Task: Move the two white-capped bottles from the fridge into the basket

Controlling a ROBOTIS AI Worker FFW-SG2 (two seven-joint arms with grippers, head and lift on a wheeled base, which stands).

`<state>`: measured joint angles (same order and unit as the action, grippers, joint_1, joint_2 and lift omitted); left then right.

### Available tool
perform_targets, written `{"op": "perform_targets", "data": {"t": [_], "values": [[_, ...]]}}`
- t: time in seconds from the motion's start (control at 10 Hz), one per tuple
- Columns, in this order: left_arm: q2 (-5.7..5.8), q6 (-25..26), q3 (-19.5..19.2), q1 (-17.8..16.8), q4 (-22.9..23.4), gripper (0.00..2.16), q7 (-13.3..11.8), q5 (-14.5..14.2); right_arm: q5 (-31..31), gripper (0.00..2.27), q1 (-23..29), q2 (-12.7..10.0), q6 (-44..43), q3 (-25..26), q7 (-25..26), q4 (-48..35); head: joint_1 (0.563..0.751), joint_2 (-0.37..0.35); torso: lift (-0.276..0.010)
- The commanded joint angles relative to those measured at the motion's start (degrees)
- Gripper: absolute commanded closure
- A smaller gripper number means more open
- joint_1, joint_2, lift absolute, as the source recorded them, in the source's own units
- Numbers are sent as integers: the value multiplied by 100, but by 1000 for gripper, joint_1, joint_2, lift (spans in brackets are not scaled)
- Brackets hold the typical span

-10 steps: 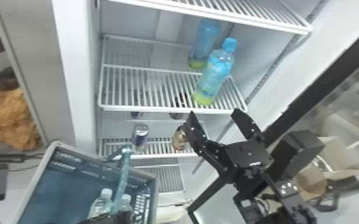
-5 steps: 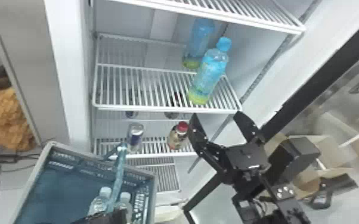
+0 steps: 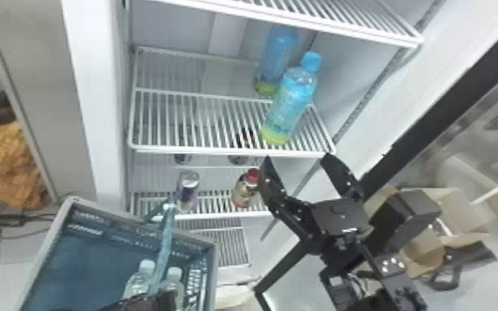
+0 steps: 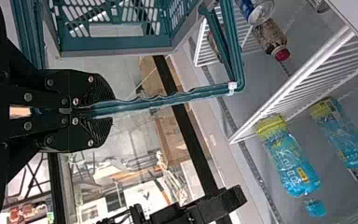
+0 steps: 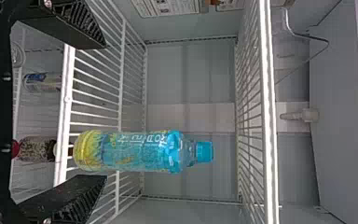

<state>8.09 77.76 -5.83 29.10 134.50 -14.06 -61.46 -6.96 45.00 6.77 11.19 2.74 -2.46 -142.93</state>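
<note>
Placement stage, apparently complete. Two white-capped bottles (image 3: 138, 285) stand side by side, caps uppermost, inside the basket (image 3: 78, 248), low and to the left of the right gripper (image 3: 297, 158). The left gripper (image 4: 93, 109) is pinched on the basket's handle (image 4: 168, 99), with the basket hanging alongside it. The right gripper has its two fingers spread, with nothing between them, and points into the fridge (image 3: 169, 25). Ahead of its fingertips and higher, two blue-capped bottles (image 3: 289, 107) rest on a wire shelf (image 3: 231, 151), one farther back than the other. To the left of its nearer finger and lower, a red-capped bottle (image 3: 245, 192) and a can (image 3: 188, 190) occupy the shelf beneath.

Interpretation: both bottles named by the task appear to be delivered, and the blue-capped pair does not match the description. The next move probably calls for drawing the right gripper back from the shelf edge without catching the wire or grasping anything more. The left gripper should keep its hold on the handle, since a loosened grip could tip the basket and its load.
</note>
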Motion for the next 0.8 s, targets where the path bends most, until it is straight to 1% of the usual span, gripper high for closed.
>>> {"op": "perform_targets", "data": {"t": [0.0, 0.7], "values": [[0, 0, 0, 0, 0, 1211, 0, -1, -1, 41, 0, 0, -23, 0, 0, 13, 695, -350, 0], [-9, 0, 0, 28, 0, 1211, 0, -1, -35, 41, 0, 0, -191, 0, 0, 97, 695, -350, 0]]}}
